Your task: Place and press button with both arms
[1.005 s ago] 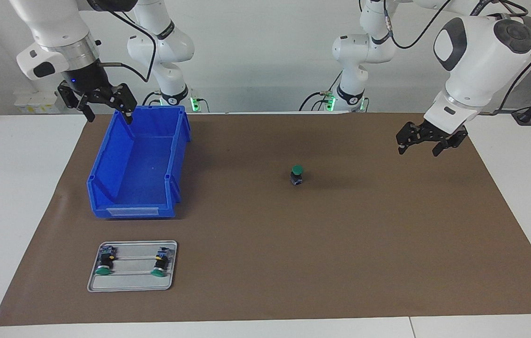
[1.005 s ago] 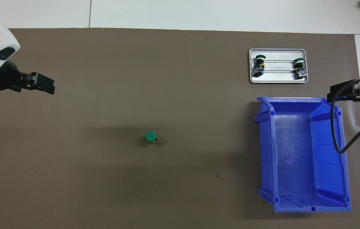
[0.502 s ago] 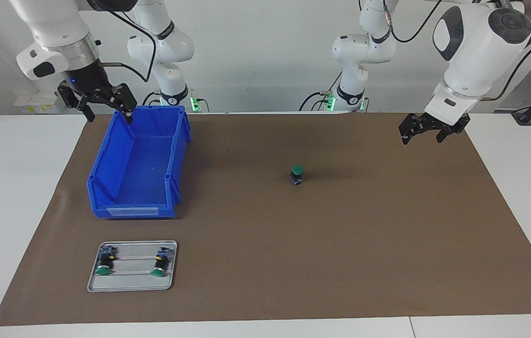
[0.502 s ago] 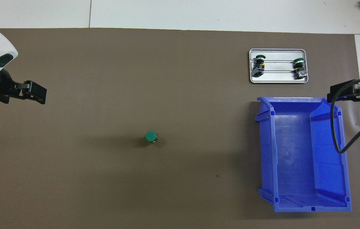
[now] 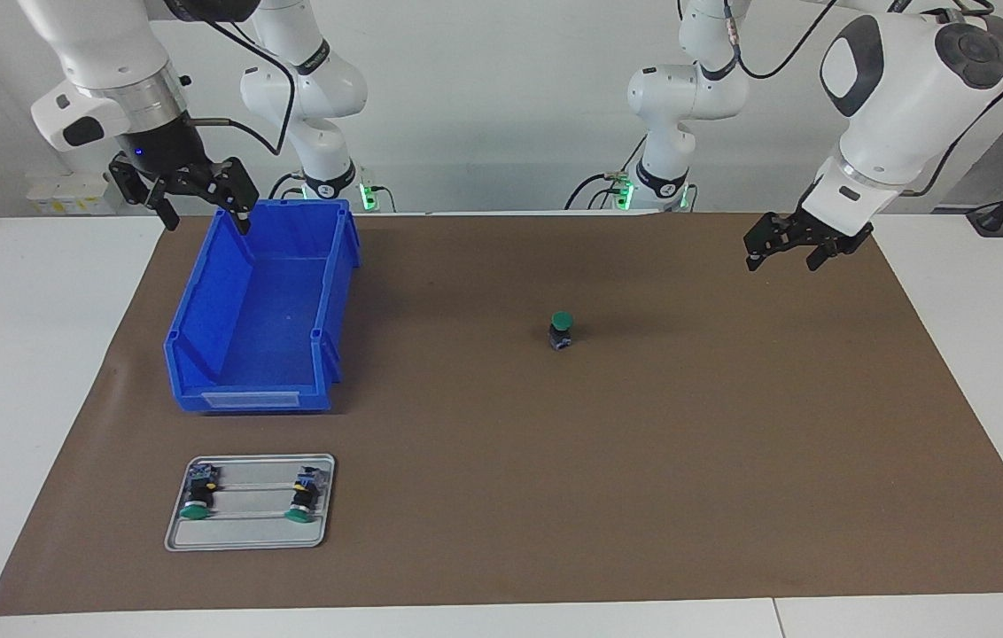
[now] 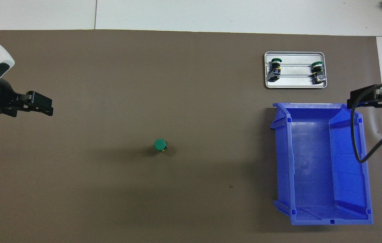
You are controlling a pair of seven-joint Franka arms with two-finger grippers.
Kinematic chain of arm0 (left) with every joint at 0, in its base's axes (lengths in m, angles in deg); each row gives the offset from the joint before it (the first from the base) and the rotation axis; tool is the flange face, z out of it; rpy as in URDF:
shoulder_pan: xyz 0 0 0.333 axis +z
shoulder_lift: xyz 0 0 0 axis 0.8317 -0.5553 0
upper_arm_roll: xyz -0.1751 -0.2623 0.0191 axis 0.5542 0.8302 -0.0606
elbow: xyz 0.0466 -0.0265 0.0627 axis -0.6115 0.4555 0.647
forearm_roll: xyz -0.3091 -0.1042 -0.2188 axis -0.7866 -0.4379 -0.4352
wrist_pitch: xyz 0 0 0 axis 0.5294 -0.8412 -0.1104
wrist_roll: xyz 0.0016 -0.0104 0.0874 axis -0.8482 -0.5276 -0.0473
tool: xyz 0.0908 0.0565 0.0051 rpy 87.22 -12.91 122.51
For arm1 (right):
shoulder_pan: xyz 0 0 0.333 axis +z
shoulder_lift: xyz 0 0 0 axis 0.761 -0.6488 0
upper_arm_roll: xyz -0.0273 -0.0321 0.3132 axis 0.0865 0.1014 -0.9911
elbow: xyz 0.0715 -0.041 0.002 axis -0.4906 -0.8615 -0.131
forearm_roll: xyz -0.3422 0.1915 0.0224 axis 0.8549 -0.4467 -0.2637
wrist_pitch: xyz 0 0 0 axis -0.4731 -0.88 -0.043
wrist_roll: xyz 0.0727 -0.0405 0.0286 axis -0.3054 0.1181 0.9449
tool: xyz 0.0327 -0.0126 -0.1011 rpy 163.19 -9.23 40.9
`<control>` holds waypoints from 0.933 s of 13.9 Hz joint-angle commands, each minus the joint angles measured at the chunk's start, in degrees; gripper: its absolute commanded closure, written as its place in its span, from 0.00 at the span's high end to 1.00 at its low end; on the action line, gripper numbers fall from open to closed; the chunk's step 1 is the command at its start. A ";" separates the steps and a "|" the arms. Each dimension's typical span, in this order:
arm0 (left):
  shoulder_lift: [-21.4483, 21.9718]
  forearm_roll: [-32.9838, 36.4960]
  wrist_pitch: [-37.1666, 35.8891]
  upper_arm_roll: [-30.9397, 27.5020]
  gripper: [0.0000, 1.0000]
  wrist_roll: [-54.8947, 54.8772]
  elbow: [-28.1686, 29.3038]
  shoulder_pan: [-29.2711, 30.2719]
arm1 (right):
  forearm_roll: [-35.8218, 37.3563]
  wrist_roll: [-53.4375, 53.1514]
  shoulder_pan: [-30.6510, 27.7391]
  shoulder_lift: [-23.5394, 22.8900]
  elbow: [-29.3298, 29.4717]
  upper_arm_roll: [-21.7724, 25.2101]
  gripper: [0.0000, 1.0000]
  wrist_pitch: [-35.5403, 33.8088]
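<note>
The button (image 5: 562, 330) stands upright on the brown mat (image 5: 643, 461), green cap up, near the table's middle; from overhead its cap (image 6: 159, 144) hides most of its body. My left gripper (image 5: 781, 260) hangs open and empty above the mat toward the left arm's end, well apart from the button, and shows as (image 6: 41, 107) from overhead. My right gripper (image 5: 205, 215) is open and empty too, waiting in the air over the blue bin's (image 5: 211, 292) end farthest from the robots. From overhead, the right gripper (image 6: 375, 100) shows over the bin's rim (image 6: 283, 162).
A small metal tray (image 5: 244, 542) lies farther from the robots than the bin, holding two look-alike buttons (image 5: 197, 496) (image 5: 302, 496) on their sides. From overhead the tray (image 6: 295, 86) sits just past the bin. The bin's inside holds nothing.
My left gripper drifted slightly toward the table's middle, still open. The right arm, the button, bin and tray have not moved.
</note>
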 commanded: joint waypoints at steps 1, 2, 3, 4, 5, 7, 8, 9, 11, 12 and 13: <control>2.60 -0.77 1.91 0.01 1.00 -1.50 3.12 0.70 | -1.45 1.32 -0.61 0.24 -0.21 -0.26 1.00 -0.51; 2.60 -0.69 1.91 0.18 1.00 -1.76 2.85 1.31 | -1.45 1.32 -0.61 0.24 -0.21 -0.26 1.00 -0.51; 2.69 -0.51 1.91 0.45 1.00 -1.68 2.50 1.93 | -1.36 1.32 -0.61 0.24 -0.21 -0.26 1.00 -0.51; 2.86 -0.51 1.82 0.45 1.00 -1.77 1.80 2.20 | -1.36 1.32 -0.61 0.24 -0.21 -0.26 1.00 -0.51; 2.86 -0.34 1.74 0.45 1.00 -1.77 1.27 2.20 | -1.36 1.32 -0.61 0.24 -0.21 -0.26 1.00 -0.51; 2.95 -0.07 0.86 0.54 1.00 -1.68 -0.21 2.20 | -1.36 1.32 -0.61 0.24 -0.21 -0.26 1.00 -0.51; 2.95 -0.07 0.16 0.62 1.00 -1.68 -1.70 2.20 | -1.36 1.32 -0.61 0.24 -0.21 -0.26 1.00 -0.51; 3.04 0.02 -0.37 0.62 1.00 -1.94 -2.07 2.20 | -1.36 1.32 -0.61 0.24 -0.21 -0.26 1.00 -0.51; 4.96 1.94 -1.16 0.54 1.00 -6.57 -1.02 2.29 | -1.36 1.32 -0.61 0.24 -0.21 -0.26 1.00 -0.51; 5.41 3.43 -1.60 0.45 1.00 -8.51 -0.49 2.46 | -1.36 1.32 -0.61 0.24 -0.21 -0.26 1.00 -0.51; 5.41 3.71 -1.52 0.45 1.00 -8.97 -0.49 2.98 | -1.36 1.32 -0.61 0.24 -0.21 -0.26 1.00 -0.51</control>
